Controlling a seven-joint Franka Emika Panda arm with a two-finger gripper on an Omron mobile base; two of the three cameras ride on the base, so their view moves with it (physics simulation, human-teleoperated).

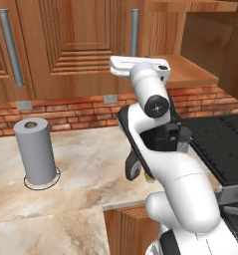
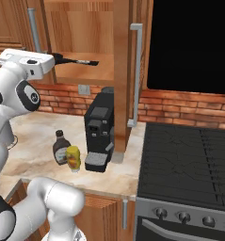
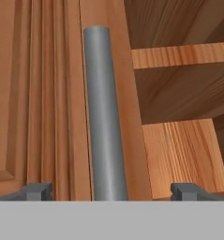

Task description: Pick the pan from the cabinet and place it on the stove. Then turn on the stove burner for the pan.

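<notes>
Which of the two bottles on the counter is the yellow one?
The yellow bottle is the shorter one, standing in front of the dark brown bottle, closer to the coffee machine. The other is taller.

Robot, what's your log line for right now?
gripper: open, facing cabinet door handle | pan: on cabinet shelf | stove: bare

The reddish-brown wall cabinet looked like varnished wood, its raised panels showing clear grain, and its long grey bar handle had a smooth, matt metal look. The lighter shelf inside was plainer wood with coarser grain. The beige bench resembled polished, veined marble, backed by rough red brick. The black grated stove looked dull, like cast iron. The grey paper-towel roll seemed soft and matt.
</notes>
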